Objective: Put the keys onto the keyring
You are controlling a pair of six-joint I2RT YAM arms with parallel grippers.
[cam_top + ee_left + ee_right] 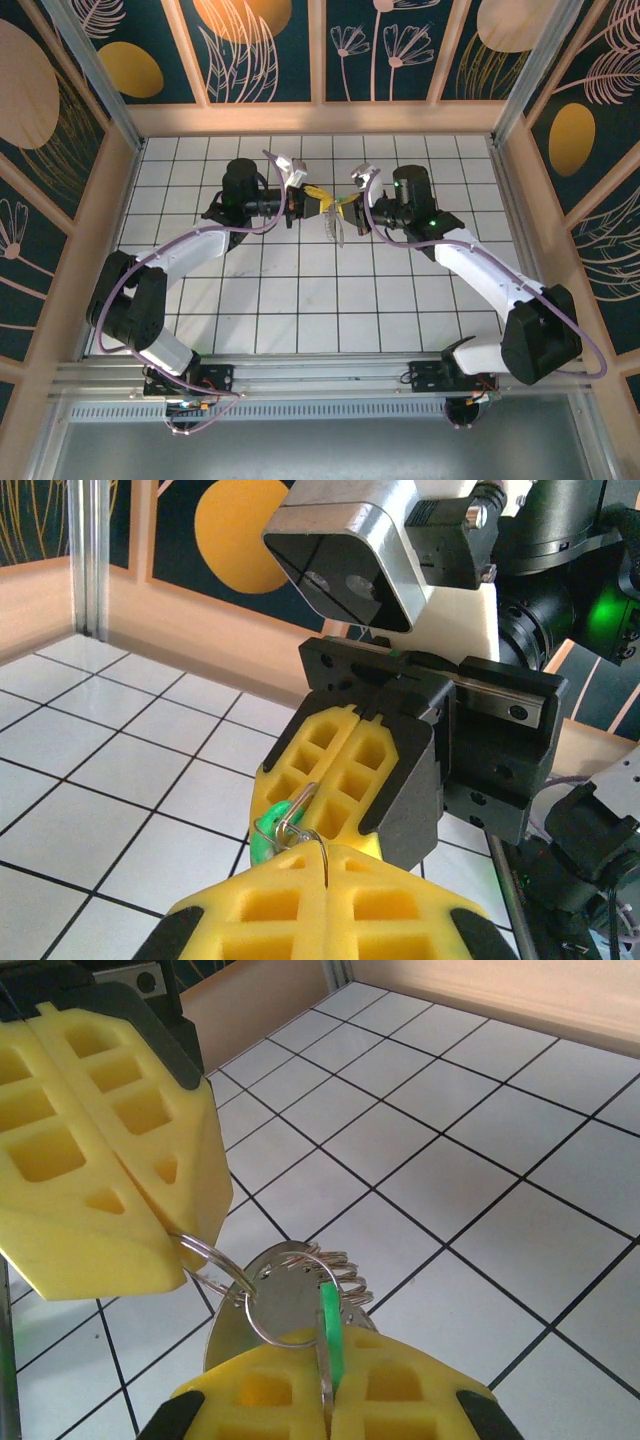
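My right claw (pixel 325 1392) is clamping shut on the keys (pixel 333 1335), green head showing. My left claw (pixel 178 1245) is pinching the keyring (pixel 215 1268), which is touching them above the tiled table (pixel 480 1160). Judgement: I am needing a slow turn along the coil, neither grip loosening.

The keyring (pixel 213 1272) is thin, bright wire of polished metal. The key (pixel 330 1335) has a glossy green plastic part against a smooth silvery metal plate. The left gripper (pixel 325 875) and right gripper (pixel 327 1385) carry fingers of matt yellow plastic, moulded in hollow cells, with matt black shoulders. A camera housing (pixel 350 555) is brushed silvery metal on a white plastic block (pixel 462 615). The table (pixel 300 300) is smooth white tile with a slight sheen and dark joints. Its frame (pixel 320 117) is pale, smooth wood. The arm shells (pixel 190 250) are glossy white and black plastic.
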